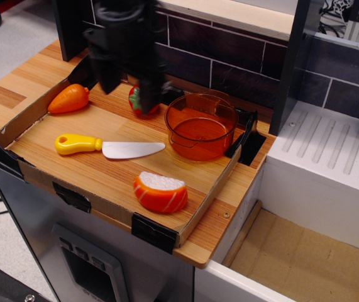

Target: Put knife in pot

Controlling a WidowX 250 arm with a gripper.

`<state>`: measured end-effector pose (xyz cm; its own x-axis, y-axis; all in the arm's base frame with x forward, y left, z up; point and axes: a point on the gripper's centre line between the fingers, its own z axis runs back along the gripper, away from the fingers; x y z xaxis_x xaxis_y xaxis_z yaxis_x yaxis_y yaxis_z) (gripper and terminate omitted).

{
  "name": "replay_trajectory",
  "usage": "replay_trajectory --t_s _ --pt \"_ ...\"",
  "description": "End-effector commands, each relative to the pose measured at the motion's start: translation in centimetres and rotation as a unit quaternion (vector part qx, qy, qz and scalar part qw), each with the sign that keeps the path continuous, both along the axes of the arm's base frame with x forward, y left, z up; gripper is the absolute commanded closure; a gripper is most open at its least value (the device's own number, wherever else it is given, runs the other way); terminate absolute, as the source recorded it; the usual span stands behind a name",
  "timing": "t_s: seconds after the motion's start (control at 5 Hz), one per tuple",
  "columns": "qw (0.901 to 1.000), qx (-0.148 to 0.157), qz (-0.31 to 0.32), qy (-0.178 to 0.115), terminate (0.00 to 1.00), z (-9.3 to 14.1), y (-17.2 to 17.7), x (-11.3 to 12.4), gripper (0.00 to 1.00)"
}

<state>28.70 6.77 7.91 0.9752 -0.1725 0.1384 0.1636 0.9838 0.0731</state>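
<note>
Gripper (132, 85): dark and motion-blurred, hanging above the back of the tray. Two fingers point downward with a gap between them, so it appears open and empty, though the blur leaves this uncertain.
Tomato (138, 100): red toy with a green top, directly under the gripper and partly hidden behind its fingers. Contact cannot be judged.
Knife (109, 147): flat on the tray floor, in front of the gripper and well apart from it. Its yellow handle points away from the pot and its white blade tip points toward the pot. Nothing grips it.
Pot (201, 128): translucent orange, upright and empty, beside the gripper at the back corner of the tray. The black piece beside it is tape on the tray's corner. The blade tip lies near the pot wall without touching it.
Carrot (69, 99): orange, behind the knife handle, near the tray's back wall.
Sliced piece (160, 191): orange rind with a white top, in front of the knife blade.
Tray (104, 211): shallow cardboard-walled box with a wooden floor, holding all the items.
Step in hand: the approach to the knife, with no grasp yet made.
Next move calls for: travel forward from the tomato to above the knife, descent with the jaws astride the handle or blade across its width, then closure before any lift toward the pot.
</note>
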Motion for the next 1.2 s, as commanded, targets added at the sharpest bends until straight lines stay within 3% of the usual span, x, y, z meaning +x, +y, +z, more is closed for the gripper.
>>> replay_trajectory --t_s 0.0,0.4,1.0 --pt "0.9735 0.022 -0.225 0.034 0.0 0.4 3.8 -0.9 0.0" --pt "0.952 0.029 -0.298 0.062 0.0 -2.8 5.8 -1.7 0.0" --pt "0.946 0.041 -0.311 0.081 0.0 -6.4 6.5 -1.3 0.0"
